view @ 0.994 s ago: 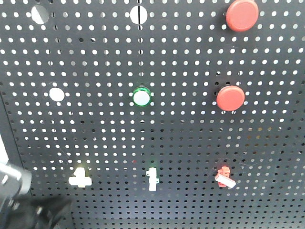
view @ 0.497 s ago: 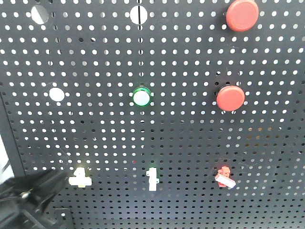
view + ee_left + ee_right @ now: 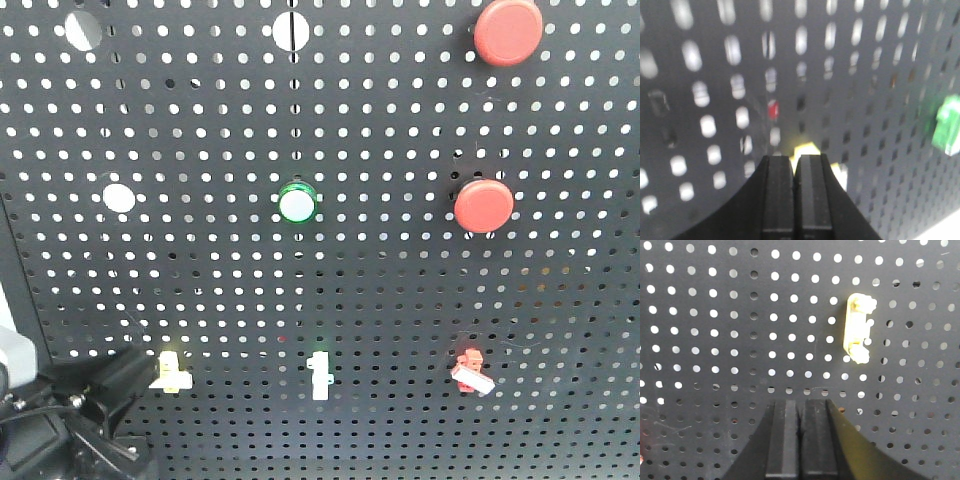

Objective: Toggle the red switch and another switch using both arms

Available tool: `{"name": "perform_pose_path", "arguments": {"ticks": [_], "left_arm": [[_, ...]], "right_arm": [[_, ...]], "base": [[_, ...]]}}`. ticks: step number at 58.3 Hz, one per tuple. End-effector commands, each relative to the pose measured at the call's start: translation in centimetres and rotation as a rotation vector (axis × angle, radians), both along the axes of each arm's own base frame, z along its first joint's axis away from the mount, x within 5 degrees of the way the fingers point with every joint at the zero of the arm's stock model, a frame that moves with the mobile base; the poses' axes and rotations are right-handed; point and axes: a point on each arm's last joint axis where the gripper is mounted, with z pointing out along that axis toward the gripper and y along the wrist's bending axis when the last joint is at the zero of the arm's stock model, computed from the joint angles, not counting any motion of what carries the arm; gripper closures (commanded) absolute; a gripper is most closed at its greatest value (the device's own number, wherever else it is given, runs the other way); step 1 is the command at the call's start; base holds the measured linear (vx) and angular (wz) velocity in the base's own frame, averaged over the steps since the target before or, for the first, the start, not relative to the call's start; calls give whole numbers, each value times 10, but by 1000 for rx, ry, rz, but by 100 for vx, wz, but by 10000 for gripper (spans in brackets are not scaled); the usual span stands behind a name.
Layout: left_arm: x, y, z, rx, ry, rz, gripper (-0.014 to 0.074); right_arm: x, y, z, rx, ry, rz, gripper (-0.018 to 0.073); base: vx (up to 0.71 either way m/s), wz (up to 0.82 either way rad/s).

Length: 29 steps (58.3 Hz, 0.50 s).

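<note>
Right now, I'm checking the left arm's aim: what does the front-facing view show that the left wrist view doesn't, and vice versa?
Only the front-facing view: the red switch at lower right, no arm near it, and two round red buttons. Only the left wrist view: the left gripper has its fingers pressed together. Both: the yellow-tinged switch right at that gripper's tip, on the perforated board.

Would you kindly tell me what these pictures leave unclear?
Front view: the right hand is outside the frame; the bottom-left edge crops the left hand.
Left wrist view: blurred; shut fingers hide most of the yellow-based switch, so contact is unclear.
Right wrist view: only a sliver of the red switch is shown, at the left edge.
</note>
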Motion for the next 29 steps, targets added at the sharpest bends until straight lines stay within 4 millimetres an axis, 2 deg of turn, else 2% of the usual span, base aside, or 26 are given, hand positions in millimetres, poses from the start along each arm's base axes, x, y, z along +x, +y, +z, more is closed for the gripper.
{"name": "perform_pose_path", "arguments": {"ticks": [1, 17, 29], "left_arm": [[0, -2, 20, -61, -94, -5, 595], [12, -7, 0, -13, 1, -3, 594], [7, -5, 6, -21, -13, -3, 594]], "right_arm": [[0, 0, 18, -18, -102, 0, 566], [0, 0, 18, -18, -101, 0, 566], [0, 0, 18, -18, -101, 0, 566]], "base": [[0, 0], [0, 0], [0, 0]]}}
